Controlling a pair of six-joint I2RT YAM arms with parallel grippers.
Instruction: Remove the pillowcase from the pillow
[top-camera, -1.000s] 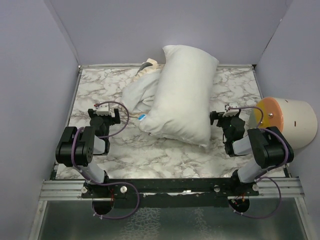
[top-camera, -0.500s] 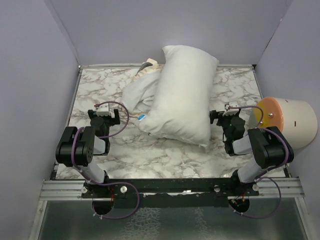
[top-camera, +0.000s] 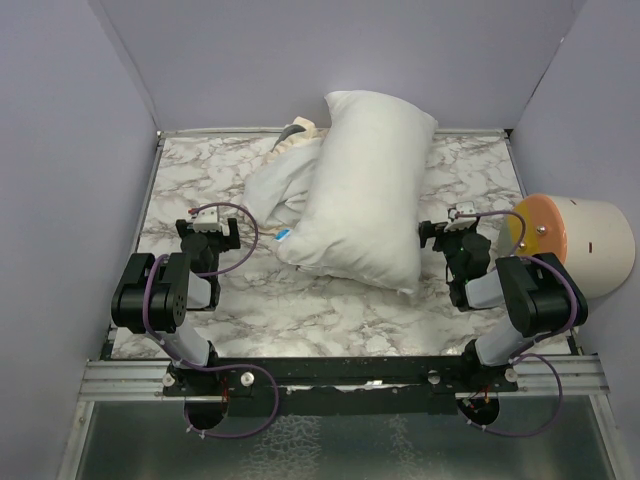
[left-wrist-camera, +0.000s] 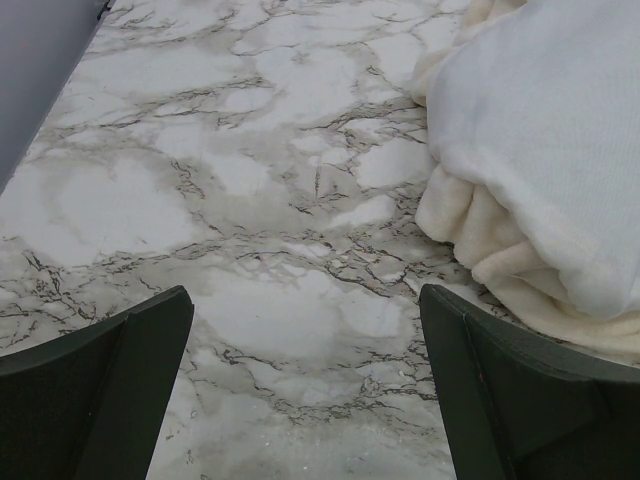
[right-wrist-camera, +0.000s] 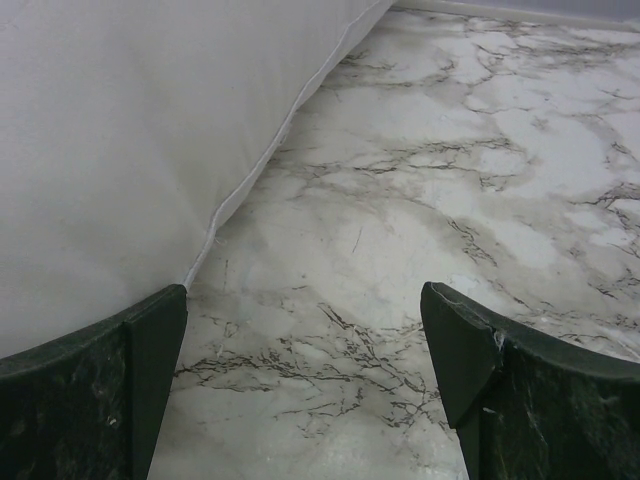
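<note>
The plump white pillow (top-camera: 368, 185) lies bare across the middle of the marble table, a small blue tag (top-camera: 284, 236) at its near left corner. The limp pillowcase (top-camera: 278, 185) lies crumpled beside and behind its left side, white lining out, cream trim and a bit of grey at the back (top-camera: 296, 130). My left gripper (top-camera: 210, 238) is open and empty, left of the pillowcase; the cream trim and white lining (left-wrist-camera: 540, 150) fill the right of the left wrist view. My right gripper (top-camera: 447, 237) is open and empty just right of the pillow, whose edge (right-wrist-camera: 130, 140) shows in the right wrist view.
A white cylinder with an orange end (top-camera: 575, 240) lies at the table's right edge, beside the right arm. Purple-grey walls enclose the table on three sides. Bare marble (top-camera: 320, 310) lies between the pillow and the arm bases.
</note>
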